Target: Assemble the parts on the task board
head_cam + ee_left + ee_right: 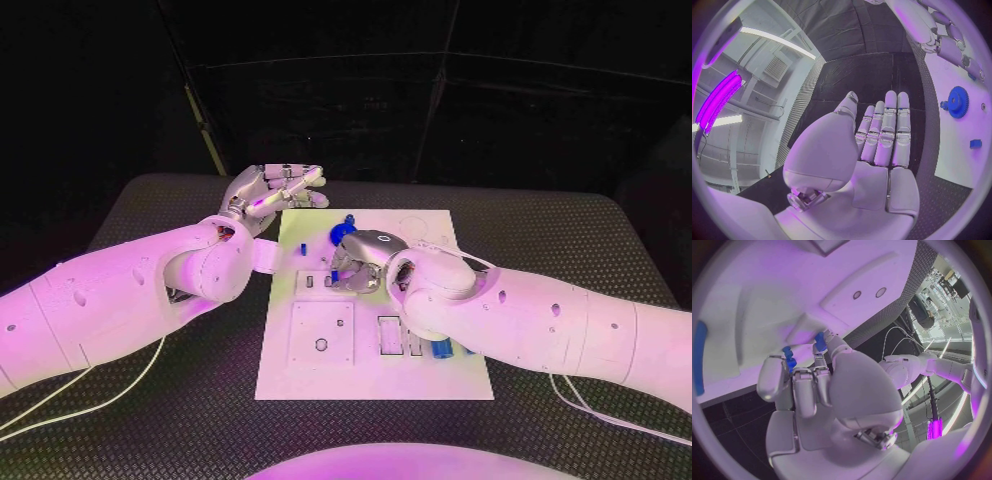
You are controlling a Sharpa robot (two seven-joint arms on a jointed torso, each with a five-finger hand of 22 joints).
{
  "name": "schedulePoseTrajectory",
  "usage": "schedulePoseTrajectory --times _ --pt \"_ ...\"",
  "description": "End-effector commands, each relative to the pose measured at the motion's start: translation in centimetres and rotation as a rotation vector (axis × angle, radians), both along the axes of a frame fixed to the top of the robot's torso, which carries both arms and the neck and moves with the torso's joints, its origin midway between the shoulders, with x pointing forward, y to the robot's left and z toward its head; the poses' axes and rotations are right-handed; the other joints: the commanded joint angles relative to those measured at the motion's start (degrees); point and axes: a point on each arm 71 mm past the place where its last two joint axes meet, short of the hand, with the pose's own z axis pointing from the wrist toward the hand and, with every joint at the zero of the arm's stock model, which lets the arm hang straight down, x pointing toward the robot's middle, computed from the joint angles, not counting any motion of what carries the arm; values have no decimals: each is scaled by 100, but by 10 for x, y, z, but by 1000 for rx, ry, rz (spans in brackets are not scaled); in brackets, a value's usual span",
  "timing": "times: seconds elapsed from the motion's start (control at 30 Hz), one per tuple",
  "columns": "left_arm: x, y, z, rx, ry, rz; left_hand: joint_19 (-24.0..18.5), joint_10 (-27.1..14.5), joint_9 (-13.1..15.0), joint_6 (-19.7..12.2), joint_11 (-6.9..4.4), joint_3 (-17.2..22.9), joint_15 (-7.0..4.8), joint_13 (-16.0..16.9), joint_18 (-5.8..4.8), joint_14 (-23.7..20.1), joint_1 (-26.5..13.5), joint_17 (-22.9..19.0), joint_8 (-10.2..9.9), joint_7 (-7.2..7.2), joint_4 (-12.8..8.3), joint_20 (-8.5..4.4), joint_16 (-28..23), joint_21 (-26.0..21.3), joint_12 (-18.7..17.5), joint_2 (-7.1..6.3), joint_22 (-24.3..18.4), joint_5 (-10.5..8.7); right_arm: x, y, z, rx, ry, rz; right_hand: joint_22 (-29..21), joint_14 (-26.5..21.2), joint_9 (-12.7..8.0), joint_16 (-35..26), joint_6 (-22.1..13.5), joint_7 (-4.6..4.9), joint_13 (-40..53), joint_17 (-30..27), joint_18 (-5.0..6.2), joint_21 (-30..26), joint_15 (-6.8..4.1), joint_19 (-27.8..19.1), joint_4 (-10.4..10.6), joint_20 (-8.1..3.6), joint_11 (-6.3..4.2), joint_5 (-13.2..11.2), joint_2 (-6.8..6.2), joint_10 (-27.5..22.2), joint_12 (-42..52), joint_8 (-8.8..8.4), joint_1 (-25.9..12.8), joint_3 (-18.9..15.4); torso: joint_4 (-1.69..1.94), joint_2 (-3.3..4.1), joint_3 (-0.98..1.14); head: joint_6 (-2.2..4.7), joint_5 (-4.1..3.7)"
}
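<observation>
Black textured table [577, 230]: carries everything. White flat rectangular task board [375, 380]: laid in the middle of the table, long side running away from the robot, so within reach of both arms.

Right hand [361, 265]: lowered over the middle of the board, palm down, fingers curled in toward the recessed slots. In the right wrist view, fingertips [803, 375] gathered round a small blue plastic peg [788, 358], apparently pinched between thumb and finger just above the board face. Judged as a seating step: peg kept upright and close to the surface for alignment with a socket. Second blue piece [820, 342] beside the fingertips; held or standing in the board, cannot tell.

Left hand [271, 190]: parked at the far left corner of the board, fingers straight, lying side by side, holding nothing. Judged as standing clear of the working zone.

Blue toothed plastic gear wheel [342, 232]: lying on the board, just beyond the right hand, near enough to be knocked on a forward move. Long blue bar [443, 349]: at the near right of the board, partly under the right forearm. Small blue block [976, 144]: on the board, apart from the gear.
</observation>
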Motion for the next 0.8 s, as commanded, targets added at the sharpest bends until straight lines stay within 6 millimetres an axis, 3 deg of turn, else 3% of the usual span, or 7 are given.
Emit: schedulePoseTrajectory --times 0.03,0.8 --pt "0 -1 2 -3 -11 -13 -37 41 7 31 12 -26 -3 7 76 23 17 8 8 -11 -25 -13 -29 -27 20 53 -7 -21 -1 0 -5 -44 12 14 -4 573 111 15 124 -84 892 1309 -95 -23 -6 -34 -4 16 5 39 -44 210 -27 25 22 38 7 -3 -3 -9 1" --pt "0 0 1 -2 -11 -12 -39 39 6 29 13 -28 -2 5 76 22 20 10 4 -10 -28 -13 -33 -28 16 51 -8 -21 -4 -2 -11 -83 22 15 -47 565 96 2 57 -54 836 1275 -88 -51 10 -57 3 27 28 24 -159 169 -85 -25 -53 46 2 -3 0 -17 24"
